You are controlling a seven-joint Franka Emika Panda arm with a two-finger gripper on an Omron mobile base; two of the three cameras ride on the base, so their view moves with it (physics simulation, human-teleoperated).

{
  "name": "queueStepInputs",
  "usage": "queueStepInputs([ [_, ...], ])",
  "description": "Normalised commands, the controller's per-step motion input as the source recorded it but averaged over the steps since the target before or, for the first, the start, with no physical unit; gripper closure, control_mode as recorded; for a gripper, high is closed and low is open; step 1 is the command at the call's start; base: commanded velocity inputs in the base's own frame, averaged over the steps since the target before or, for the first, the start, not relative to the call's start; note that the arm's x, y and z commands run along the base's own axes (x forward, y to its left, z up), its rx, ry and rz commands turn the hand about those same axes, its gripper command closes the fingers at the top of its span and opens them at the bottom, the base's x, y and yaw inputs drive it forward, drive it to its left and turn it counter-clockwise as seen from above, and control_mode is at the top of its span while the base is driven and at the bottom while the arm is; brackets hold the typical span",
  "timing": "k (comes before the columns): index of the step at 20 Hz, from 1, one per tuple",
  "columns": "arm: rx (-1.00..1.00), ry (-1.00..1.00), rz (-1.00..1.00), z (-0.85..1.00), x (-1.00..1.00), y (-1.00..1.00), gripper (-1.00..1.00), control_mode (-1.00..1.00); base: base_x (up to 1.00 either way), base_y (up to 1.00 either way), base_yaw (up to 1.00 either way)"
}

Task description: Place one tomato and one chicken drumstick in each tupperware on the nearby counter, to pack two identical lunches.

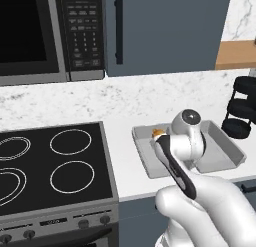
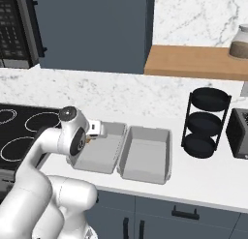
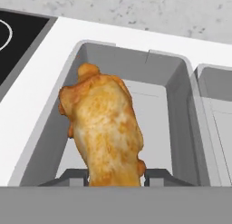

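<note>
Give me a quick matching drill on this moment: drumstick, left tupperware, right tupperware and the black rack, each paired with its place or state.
Things:
1. drumstick
2. left tupperware
3. right tupperware
4. rack

Places or states:
A. nothing in it, beside the rack
B. stands on the counter under the wooden shelf
C. clamped in the hand
D. next to the stove, under the hand

Pairs: 1-C, 2-D, 3-A, 4-B

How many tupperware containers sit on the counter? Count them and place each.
2. The left tupperware sits beside the stove, under the drumstick. The right tupperware sits against it, nearer the black rack.
</note>
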Motion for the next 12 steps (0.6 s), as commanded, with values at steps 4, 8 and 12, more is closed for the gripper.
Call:
queueStepInputs([
  [4,0.0,0.12,0.0,-0.46,0.25,0.0,1.0,-1.0,0.0,0.0,0.0],
  [8,0.0,0.08,0.0,-0.45,0.27,0.0,1.0,-1.0,0.0,0.0,0.0],
  [12,0.0,0.01,0.0,-0.44,0.24,0.0,1.0,-1.0,0.0,0.0,0.0],
])
